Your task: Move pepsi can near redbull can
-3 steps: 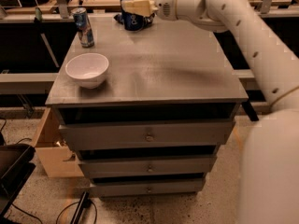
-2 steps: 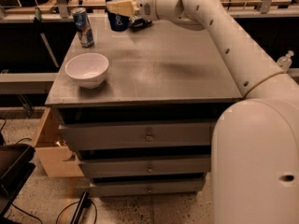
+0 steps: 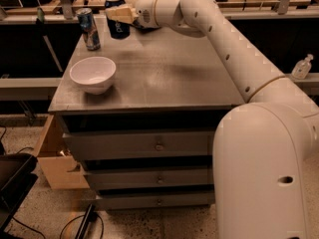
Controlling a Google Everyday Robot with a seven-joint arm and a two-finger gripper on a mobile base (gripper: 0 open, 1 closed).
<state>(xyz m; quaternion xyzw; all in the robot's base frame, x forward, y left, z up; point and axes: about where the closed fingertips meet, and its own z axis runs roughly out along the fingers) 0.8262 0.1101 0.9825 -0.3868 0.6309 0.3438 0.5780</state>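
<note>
**End effector point(image 3: 113, 14) clamped on pepsi can at back-left of desk**

Far left: slim, tall blue-and-silver redbull can point(image 3: 88, 29), upright near the back-left edge of the grey metal desk point(image 3: 164, 78). In front of it, well apart: round white bowl point(image 3: 93, 74). Just right of the slim can, not touching: stout dark-blue pepsi can point(image 3: 118, 30) with white lettering, upright, pinched near its silver top by tan fingers point(image 3: 123, 13). Lifted a little off the desk. Further right: white arm point(image 3: 234, 54) stretching in from the near right.

Judged almost finished, with only the set-down left. For a clean finish:
- Lower straight down until the base sits flat.
- Leave a small gap beside the slim can.
- Open gently.
- Withdraw up and rightward, clear of the tall narrow can, likely easy to topple.
</note>
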